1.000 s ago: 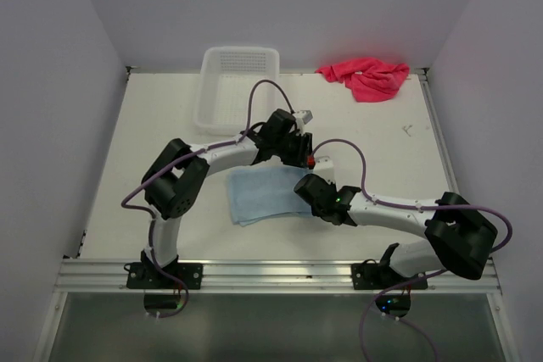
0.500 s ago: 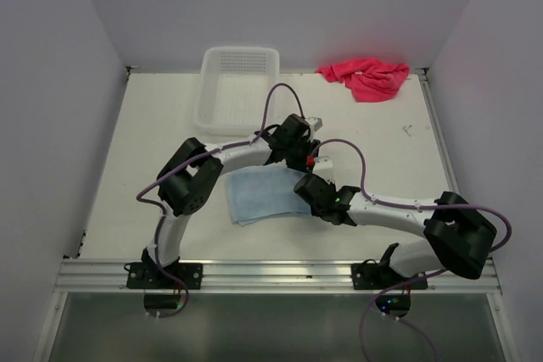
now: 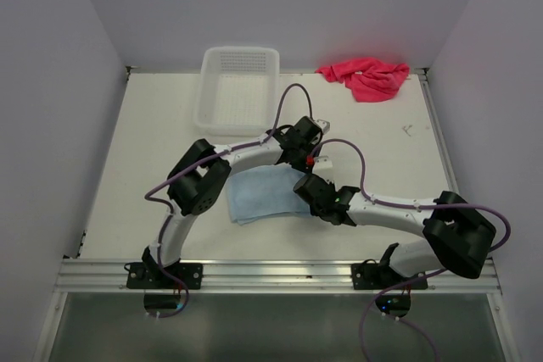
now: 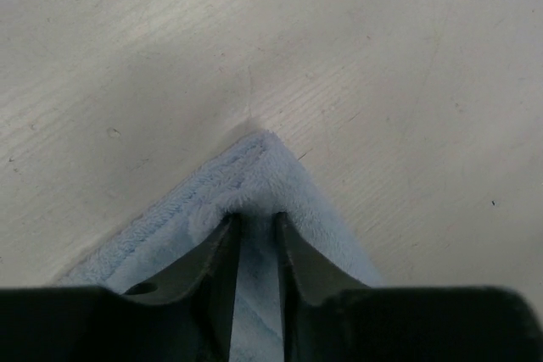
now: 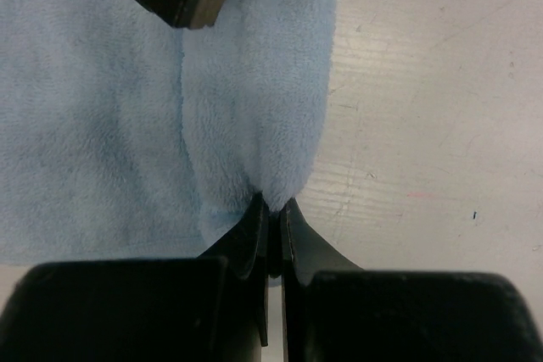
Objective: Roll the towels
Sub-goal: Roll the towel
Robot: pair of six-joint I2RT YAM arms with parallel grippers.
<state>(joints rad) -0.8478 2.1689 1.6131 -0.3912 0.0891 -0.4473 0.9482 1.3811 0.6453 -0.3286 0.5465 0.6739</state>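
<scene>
Both sets of jaws hold the blue towel (image 3: 257, 195) lying on the counter (image 3: 144, 150): left jaws pinch its far right corner, right jaws are closed tight on its right edge. Pink towel (image 3: 366, 76) lies crumpled at the far right.

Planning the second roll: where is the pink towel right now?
In the top view the pink towel lies crumpled at the far right corner, to the right of the white mesh basket.

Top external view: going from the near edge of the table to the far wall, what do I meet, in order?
The metal rail → light blue towel → white mesh basket. The pink towel lies level with the basket, so I omit it.
</scene>
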